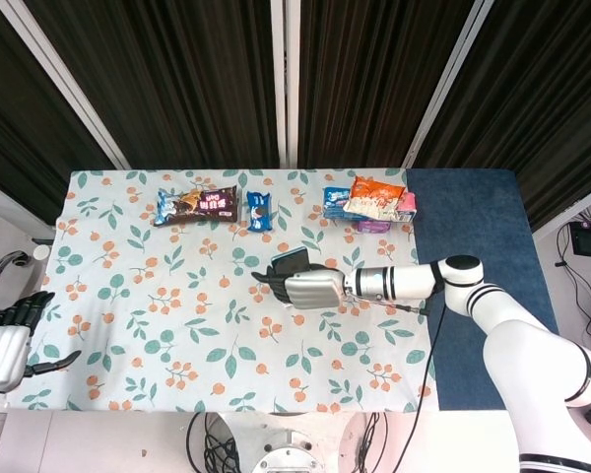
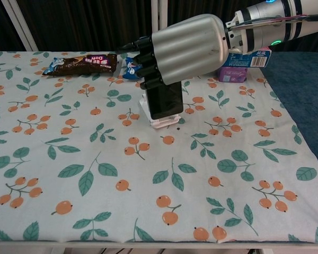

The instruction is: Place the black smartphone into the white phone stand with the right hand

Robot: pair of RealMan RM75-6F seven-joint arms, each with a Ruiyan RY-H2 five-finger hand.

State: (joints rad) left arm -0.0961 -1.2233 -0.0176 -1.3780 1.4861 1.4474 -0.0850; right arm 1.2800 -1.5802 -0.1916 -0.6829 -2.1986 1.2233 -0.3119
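The black smartphone (image 2: 167, 100) stands upright with its lower edge in the white phone stand (image 2: 162, 123) near the middle of the floral tablecloth. My right hand (image 2: 186, 48) is over its top, dark fingers (image 2: 148, 71) curled round the upper part and holding it. In the head view the phone's dark upper part shows at the right hand (image 1: 310, 289), and the stand is hidden. My left hand (image 1: 10, 335) hangs off the table's left edge, fingers apart and holding nothing.
A brown chocolate snack pack (image 2: 82, 64) and a small blue packet (image 2: 131, 67) lie at the back left. Behind the right wrist are a blue box (image 2: 250, 58), a purple box (image 2: 232, 73) and an orange snack bag (image 1: 376, 197). A dark blue mat (image 1: 473, 227) borders the cloth on the right.
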